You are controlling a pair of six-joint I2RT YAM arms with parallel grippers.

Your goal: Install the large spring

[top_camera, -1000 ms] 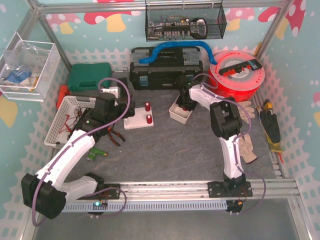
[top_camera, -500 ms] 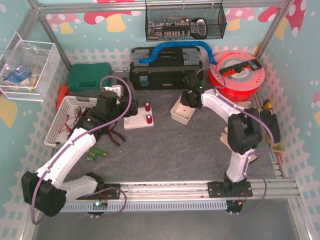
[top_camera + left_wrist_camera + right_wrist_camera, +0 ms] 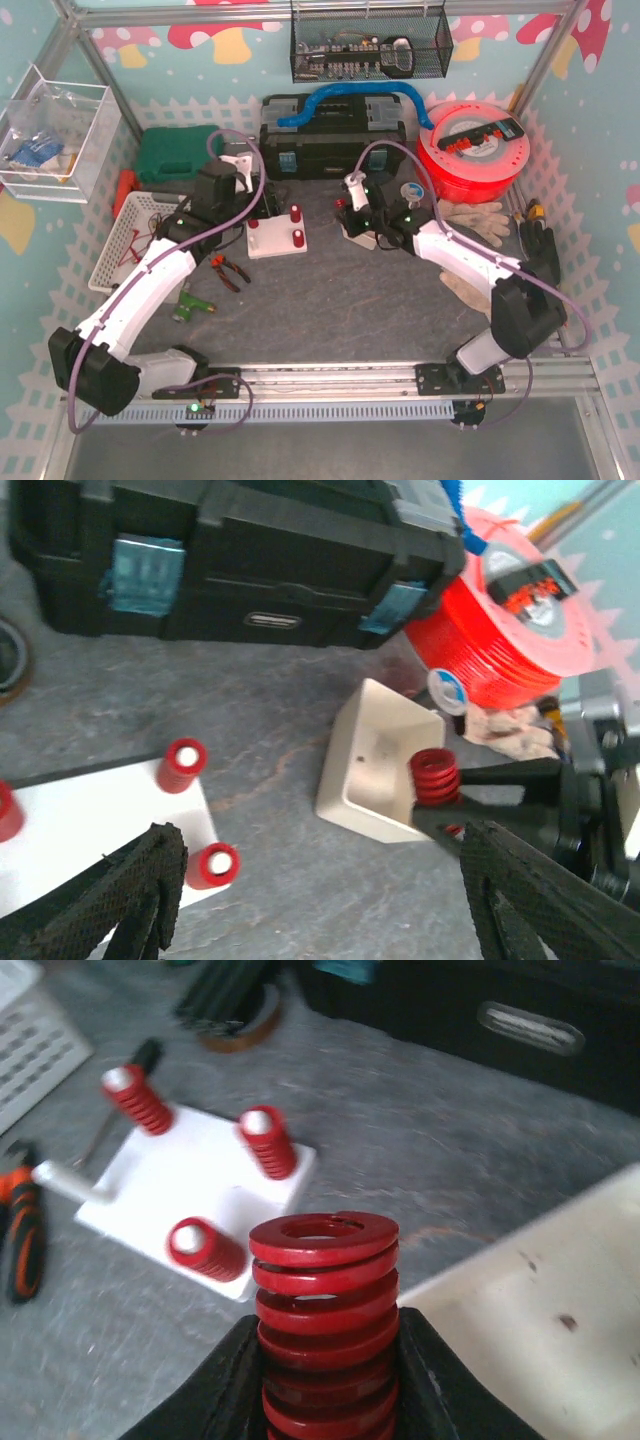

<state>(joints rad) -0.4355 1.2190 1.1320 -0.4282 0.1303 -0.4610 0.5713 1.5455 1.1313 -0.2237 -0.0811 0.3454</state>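
At the edge of the cream plastic tray [image 3: 375, 765], we find the large red coiled-steel spring [image 3: 322, 1300] upright, clamped at its lower coils by the right tool [image 3: 325, 1390]. The left tool [image 3: 320, 890] stands apart, empty. We judge the spring stiff and slick; that low hold suits.

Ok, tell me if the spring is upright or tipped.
Upright: the spring stands on end in the right gripper, its ring opening facing up.
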